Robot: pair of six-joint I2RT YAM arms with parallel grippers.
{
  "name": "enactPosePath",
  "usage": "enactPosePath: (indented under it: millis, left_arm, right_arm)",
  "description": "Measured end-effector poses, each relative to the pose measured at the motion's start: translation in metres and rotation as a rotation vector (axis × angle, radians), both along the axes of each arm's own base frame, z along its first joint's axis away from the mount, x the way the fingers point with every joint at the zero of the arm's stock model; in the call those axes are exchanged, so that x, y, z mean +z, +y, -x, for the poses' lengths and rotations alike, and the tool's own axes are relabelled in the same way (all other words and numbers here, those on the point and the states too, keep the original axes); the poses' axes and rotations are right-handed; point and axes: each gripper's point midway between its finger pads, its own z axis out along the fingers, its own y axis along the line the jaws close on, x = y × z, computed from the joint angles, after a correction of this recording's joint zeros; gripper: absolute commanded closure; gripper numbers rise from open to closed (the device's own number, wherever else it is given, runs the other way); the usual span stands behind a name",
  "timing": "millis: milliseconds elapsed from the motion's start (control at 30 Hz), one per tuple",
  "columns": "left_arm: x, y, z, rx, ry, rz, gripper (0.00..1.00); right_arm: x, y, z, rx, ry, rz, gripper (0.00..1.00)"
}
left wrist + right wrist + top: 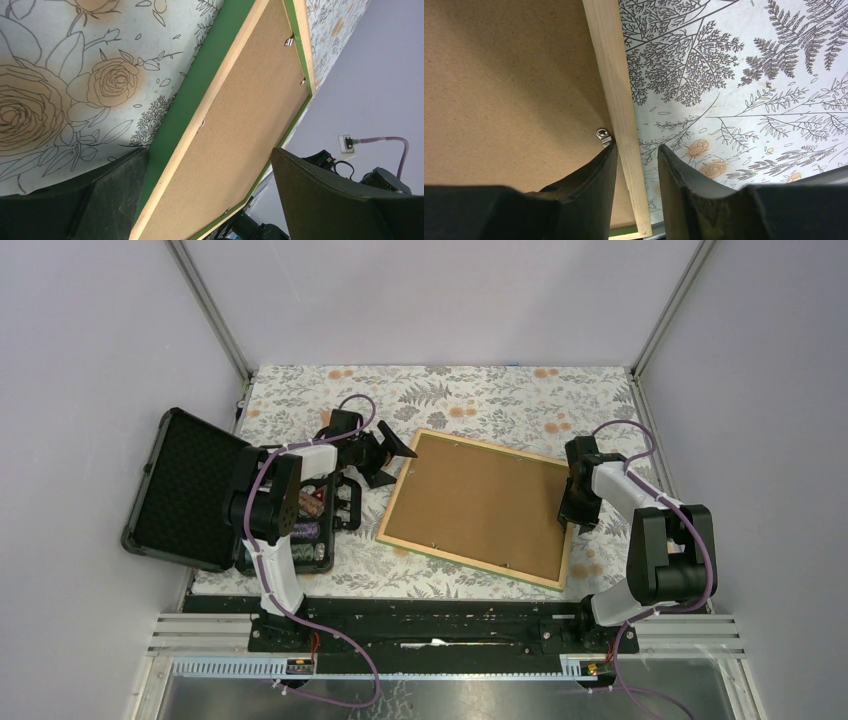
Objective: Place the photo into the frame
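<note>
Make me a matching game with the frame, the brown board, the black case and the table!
Things:
1. frame
2. brown board
3. black case
4. table

Descriptions:
A. covered in a flower and leaf pattern
B. standing open at the left side
C. lying flat inside the frame
D. light wood rim, back side up

Pairs: 1-D, 2-C, 3-B, 4-A
</note>
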Motion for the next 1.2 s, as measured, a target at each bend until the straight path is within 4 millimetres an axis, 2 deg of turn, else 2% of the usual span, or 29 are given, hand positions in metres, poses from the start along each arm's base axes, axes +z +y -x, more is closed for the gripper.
enactPosePath:
  millis: [233,567,967,1100,1200]
  left_arm:
    - [0.0,0.0,0.0,0.001,0.0,0.001,0.01]
    - [0.0,0.0,0.0,0.007,0.005,0.008,0.01]
    - [0.0,0.0,0.0,0.008,0.006,0.01,0.01]
    - [0.0,0.0,0.0,0.009,0.006,0.01,0.01]
    - [0.0,0.0,0.0,0.009,0.006,0.01,0.01]
  right_arm:
    - [-0.001,0.006,-0.002,0.004,-0.004,-0.032,0.56]
    - [-0.01,0.008,-0.004,0.005,0.012,-0.04,0.6]
    - [-0.011,0.008,-0.005,0.005,0.045,-0.041,0.81]
    - [-0.011,0.008,-0.005,0.004,0.049,-0.04,0.99]
    - [-0.011,0.008,-0.005,0.004,0.047,-0.04,1.0]
